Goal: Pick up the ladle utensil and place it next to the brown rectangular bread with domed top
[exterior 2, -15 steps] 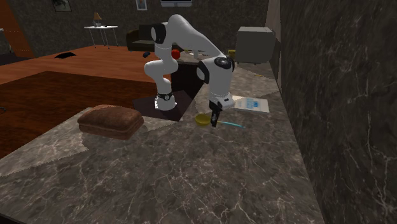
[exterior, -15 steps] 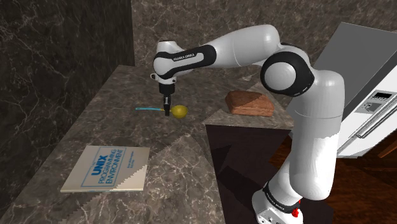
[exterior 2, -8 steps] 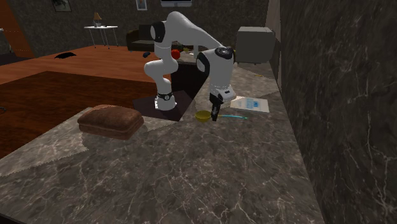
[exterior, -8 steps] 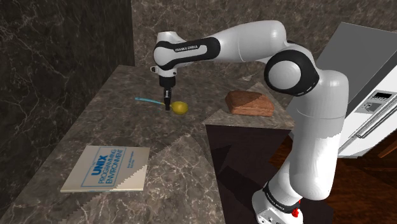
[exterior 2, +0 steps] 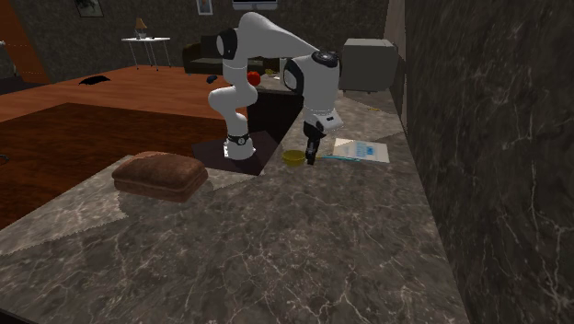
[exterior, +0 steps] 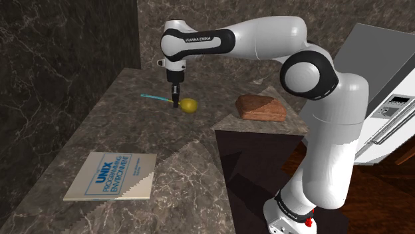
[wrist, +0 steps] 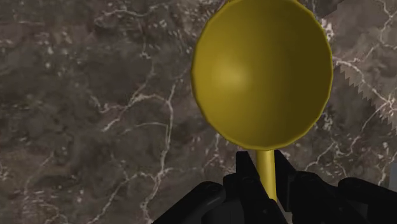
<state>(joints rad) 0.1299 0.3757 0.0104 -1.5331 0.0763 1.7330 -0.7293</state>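
Observation:
The ladle has a yellow bowl (exterior: 190, 105) and a thin light-blue handle (exterior: 155, 97). My black gripper (exterior: 176, 103) points straight down and is shut on the ladle's stem, holding it lifted above the dark marble counter (exterior: 133, 133). In the wrist view the yellow bowl (wrist: 262, 70) spreads out just beyond the fingertips, its stem clasped between the fingers (wrist: 245, 172). In the second exterior view the gripper (exterior 2: 311, 158) holds the bowl (exterior 2: 293, 157) just to the left of the book. The brown domed bread (exterior: 262, 108) lies on the counter towards the shoulder view's right, apart from the ladle; it is at the left (exterior 2: 159, 176) in the second exterior view.
A white and blue book (exterior: 112, 176) lies flat on the counter near the shoulder view's lower left. Dark marble walls (exterior: 60, 53) rise behind the counter. A steel refrigerator (exterior: 382, 100) stands at the right. The counter edge drops off beside the stand (exterior: 253, 166).
The gripper has risen with the ladle, about straight up. The bread and the book have stayed put.

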